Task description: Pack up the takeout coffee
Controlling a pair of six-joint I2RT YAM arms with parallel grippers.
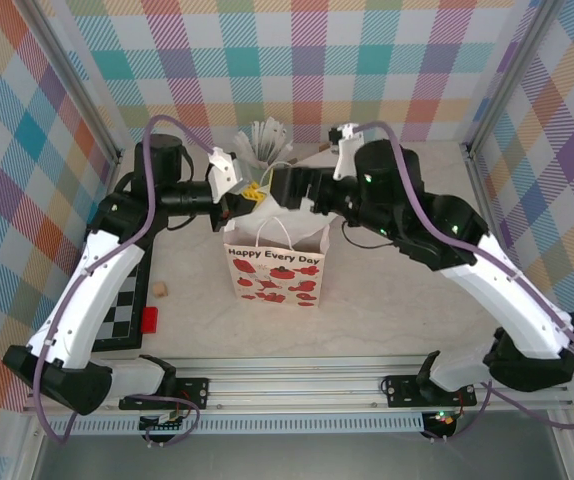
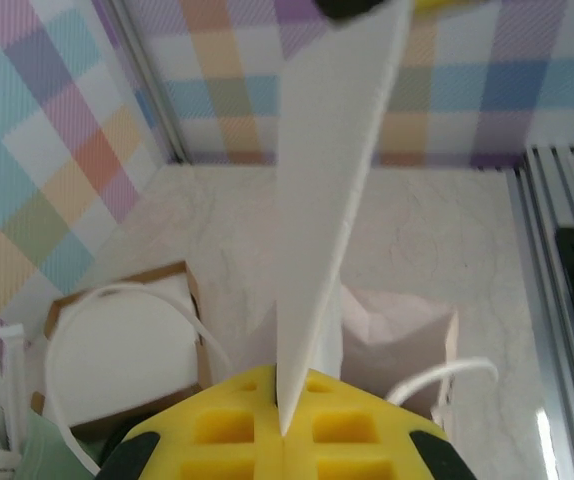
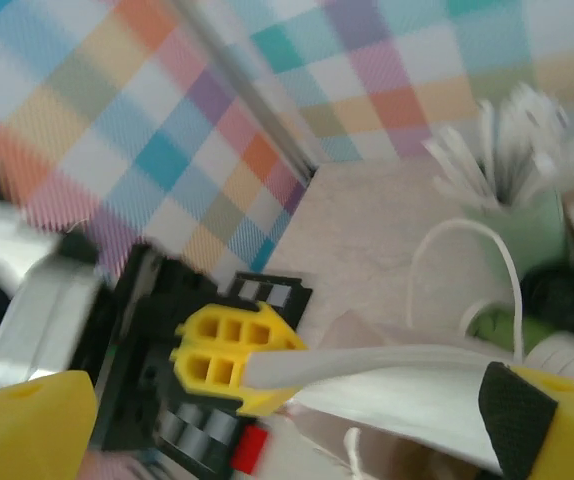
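1. Top external view: both arms meet over a white paper bag (image 1: 275, 272) standing on the tabletop (image 1: 397, 310).
2. The left end effector (image 2: 282, 425) is clamped on a white sheet above the bag's rim.
3. The right end effector (image 3: 287, 415) has its fingers spread apart.
4. The takeout coffee (image 3: 557, 298) sits beyond the bag's handle, just beside a pale green cup of sticks (image 3: 512, 215).
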